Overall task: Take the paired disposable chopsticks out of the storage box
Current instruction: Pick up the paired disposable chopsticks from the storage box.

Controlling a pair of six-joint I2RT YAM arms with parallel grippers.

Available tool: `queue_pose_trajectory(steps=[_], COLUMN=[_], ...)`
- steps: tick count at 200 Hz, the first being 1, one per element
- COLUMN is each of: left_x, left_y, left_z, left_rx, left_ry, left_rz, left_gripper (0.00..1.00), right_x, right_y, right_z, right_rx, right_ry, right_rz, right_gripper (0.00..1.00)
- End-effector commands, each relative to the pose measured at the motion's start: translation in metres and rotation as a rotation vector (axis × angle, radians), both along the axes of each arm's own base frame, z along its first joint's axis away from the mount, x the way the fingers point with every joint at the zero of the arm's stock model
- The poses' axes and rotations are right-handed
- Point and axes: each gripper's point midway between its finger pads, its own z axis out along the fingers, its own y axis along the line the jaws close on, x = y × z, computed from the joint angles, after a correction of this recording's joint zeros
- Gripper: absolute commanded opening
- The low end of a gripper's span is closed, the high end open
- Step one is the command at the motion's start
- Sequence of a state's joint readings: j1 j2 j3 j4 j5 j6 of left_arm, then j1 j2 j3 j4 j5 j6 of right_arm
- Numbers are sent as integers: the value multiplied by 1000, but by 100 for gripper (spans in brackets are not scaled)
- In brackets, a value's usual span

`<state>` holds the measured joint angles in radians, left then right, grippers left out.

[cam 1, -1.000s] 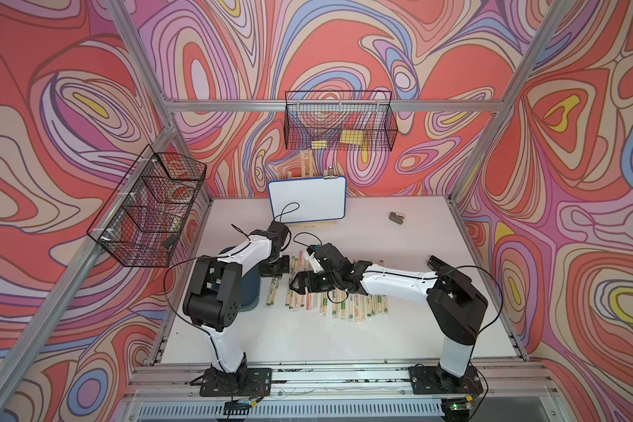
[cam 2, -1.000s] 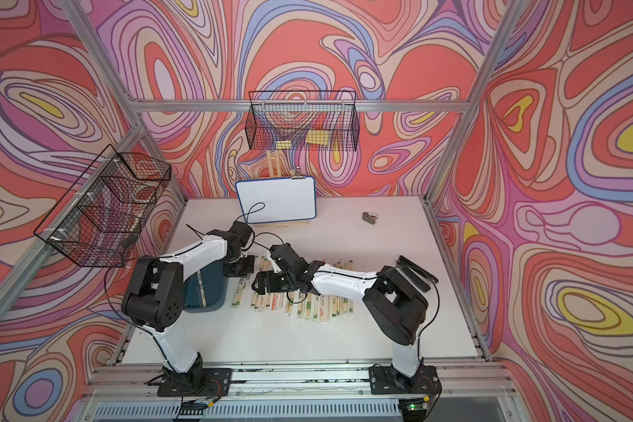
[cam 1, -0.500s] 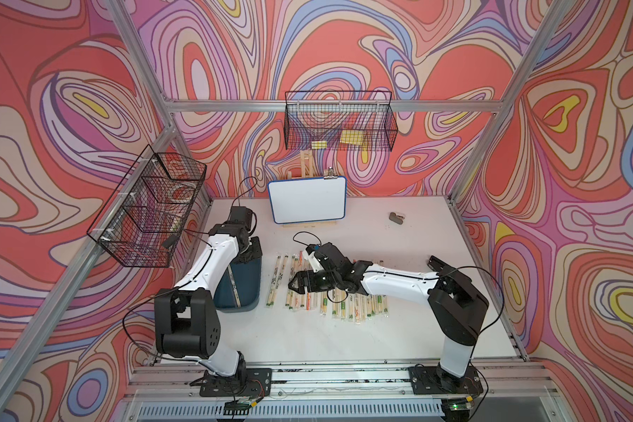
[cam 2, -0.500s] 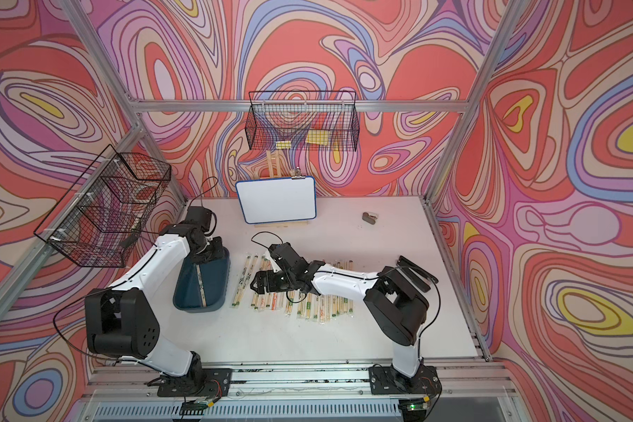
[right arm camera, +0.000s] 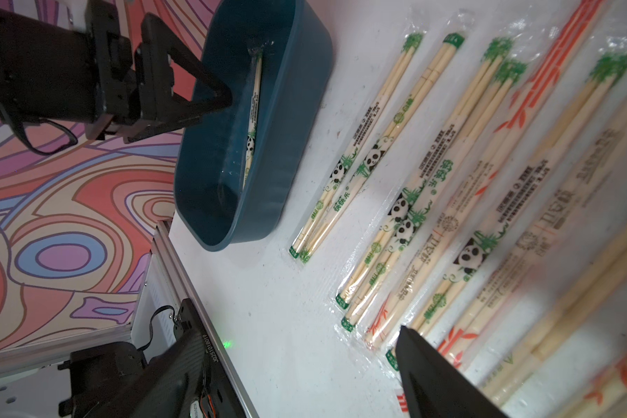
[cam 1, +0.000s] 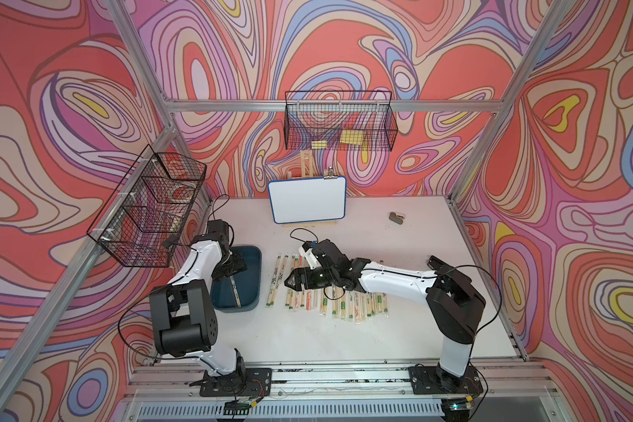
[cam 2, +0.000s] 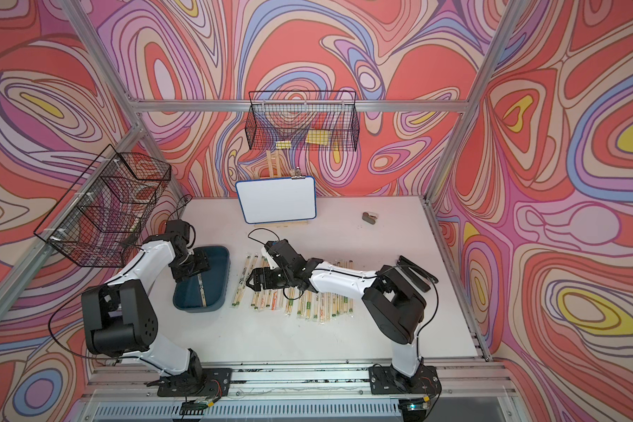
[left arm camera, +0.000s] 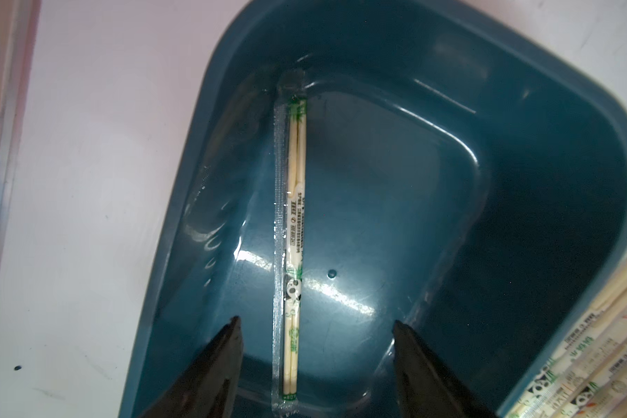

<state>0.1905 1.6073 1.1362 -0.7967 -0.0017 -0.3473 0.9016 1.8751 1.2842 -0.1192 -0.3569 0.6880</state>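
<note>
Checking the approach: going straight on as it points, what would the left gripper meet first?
Likely the wrapped chopstick pair lying in the blue box, between the open jaws of the left gripper; depth unclear.

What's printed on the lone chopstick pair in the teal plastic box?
The sleeved pale chopstick pair bears a panda and green bamboo; clearest in the left wrist view.

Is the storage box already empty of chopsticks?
No, one sleeved pair of chopsticks lies lengthwise on the floor of the storage box in the left wrist view.
</note>
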Motion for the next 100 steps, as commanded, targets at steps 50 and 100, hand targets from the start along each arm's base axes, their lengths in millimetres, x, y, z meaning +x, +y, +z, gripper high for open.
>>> queue_pose_trajectory(steps=[50,100], left_x=[-6,-11], left_y=[4,7], left_z=[-37,-60], left_rx=[-63,-94], left_ry=[89,134], left_rz=[8,24], left_gripper=[63,49], right_x=[7,9], right_y=[7,5], right_z=[2,3], right_rx=[14,7], right_ry=[-17,-19], right_rz=[15,4], right_gripper=[89,89])
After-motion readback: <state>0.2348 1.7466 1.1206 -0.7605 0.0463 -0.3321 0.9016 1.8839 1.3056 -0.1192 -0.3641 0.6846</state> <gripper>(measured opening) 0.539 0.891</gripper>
